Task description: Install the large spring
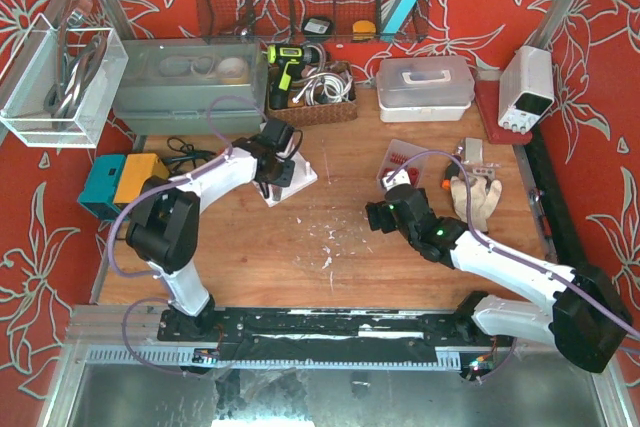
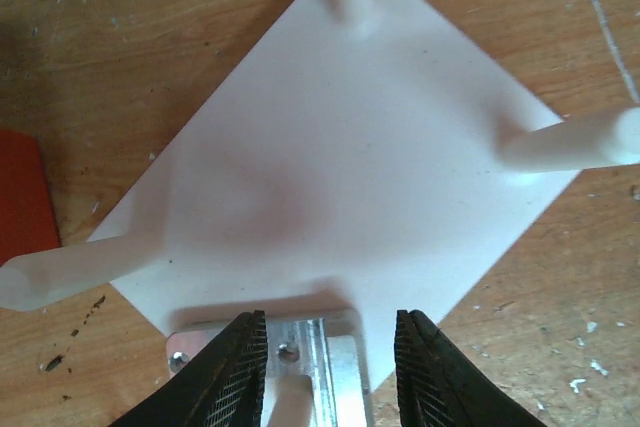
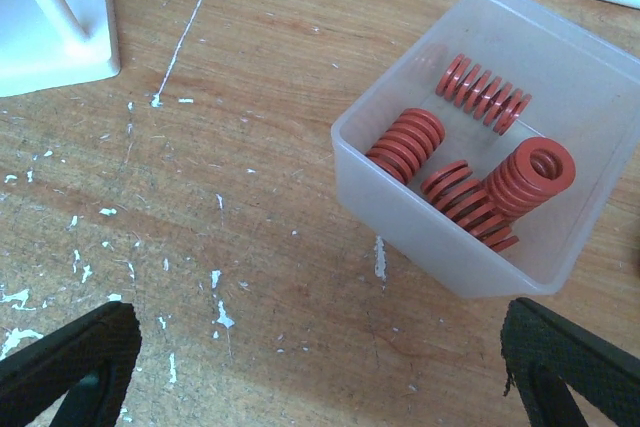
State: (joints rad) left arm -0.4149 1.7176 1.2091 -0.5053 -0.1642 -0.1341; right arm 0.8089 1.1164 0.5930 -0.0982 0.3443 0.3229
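Poised over plate and bin, no spring picked up yet.

Hangs the left gripper low over the white plate, half spread, astride a peg and a metal block at the near corner, pinching nothing visible. Shows three more pegs upright at the other corners. Holds the right gripper spread wide above the table, just short of a clear bin. Finds four red springs in that bin: three lying on their sides, one on end with its bore up. Cannot tell which is the large one. Sets plate and bin well apart in the top view.
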